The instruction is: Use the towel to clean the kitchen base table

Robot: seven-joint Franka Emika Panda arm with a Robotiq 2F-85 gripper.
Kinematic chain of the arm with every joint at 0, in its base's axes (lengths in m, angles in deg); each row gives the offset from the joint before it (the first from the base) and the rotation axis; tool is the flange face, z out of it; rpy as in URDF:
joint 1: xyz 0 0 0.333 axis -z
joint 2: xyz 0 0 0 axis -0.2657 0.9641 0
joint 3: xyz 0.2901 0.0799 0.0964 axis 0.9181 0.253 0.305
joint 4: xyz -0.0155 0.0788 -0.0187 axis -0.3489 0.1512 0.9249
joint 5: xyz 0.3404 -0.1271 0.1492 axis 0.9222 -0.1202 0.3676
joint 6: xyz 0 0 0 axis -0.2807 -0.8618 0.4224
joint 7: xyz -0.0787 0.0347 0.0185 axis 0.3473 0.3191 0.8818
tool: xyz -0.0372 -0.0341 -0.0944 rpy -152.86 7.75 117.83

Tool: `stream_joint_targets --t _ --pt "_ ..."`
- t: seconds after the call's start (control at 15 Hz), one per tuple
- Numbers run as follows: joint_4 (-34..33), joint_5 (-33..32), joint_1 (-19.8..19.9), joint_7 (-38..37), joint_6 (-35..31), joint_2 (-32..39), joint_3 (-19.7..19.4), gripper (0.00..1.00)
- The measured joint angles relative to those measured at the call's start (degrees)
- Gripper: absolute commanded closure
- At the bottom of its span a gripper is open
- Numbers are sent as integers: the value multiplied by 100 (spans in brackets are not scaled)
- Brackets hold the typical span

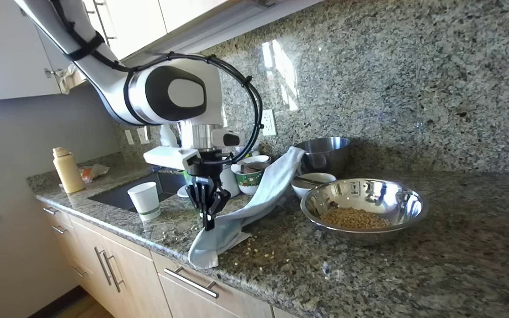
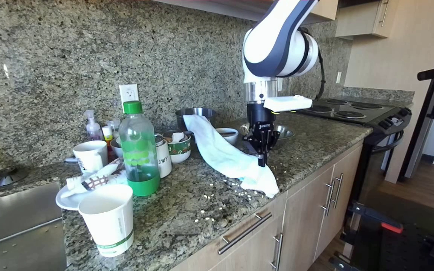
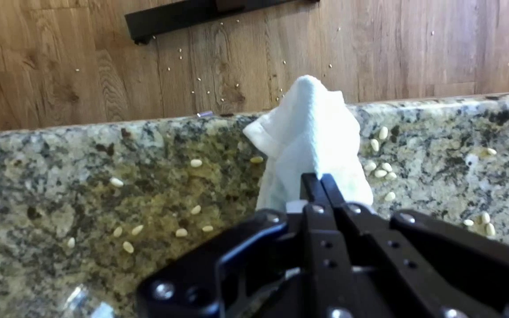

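- Towel (image 2: 226, 158), whitish, lies stretched across the counter (image 2: 175, 222): near end reaching over the front edge, far end raised toward the back edge by a steel bowl (image 1: 327, 159) (touching or not, cannot tell).
- End effector (image 3: 318, 177) points down close to the front edge, drawn together, pinching a fold of towel near its overhanging end.
- Pale kernels (image 3: 380, 173) loose on both sides of the towel, some very near the front edge (tiny specks (image 3: 237, 85) on the floor (image 3: 117, 88) too, kind unclear).
- Shiny bowl (image 1: 389, 198) of tan grain (image 1: 354, 217) stands between front and back edges, on the far side of the towel from the sink (image 2: 21, 205).
- Paper cup (image 2: 106, 222) upright beside the sink, toward the front edge; green-capped bottle (image 2: 139, 150) near it, farther toward the back edge.
- Tan bottle (image 1: 69, 172) near the counter's front corner at the sink end.
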Motion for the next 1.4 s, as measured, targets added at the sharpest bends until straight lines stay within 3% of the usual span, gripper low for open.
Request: stream_joint_targets --t 0.47,0.93,1.13,1.4 --pt "479 -8 333 -335 -344 304 -459 100" --pt "695 2 590 -1284 -1101 249 -856 100" --pt "666 -36 474 -1391 -1225 69 -725 100" --pt "492 -22 11 -1347 -1218 -249 -48 100"
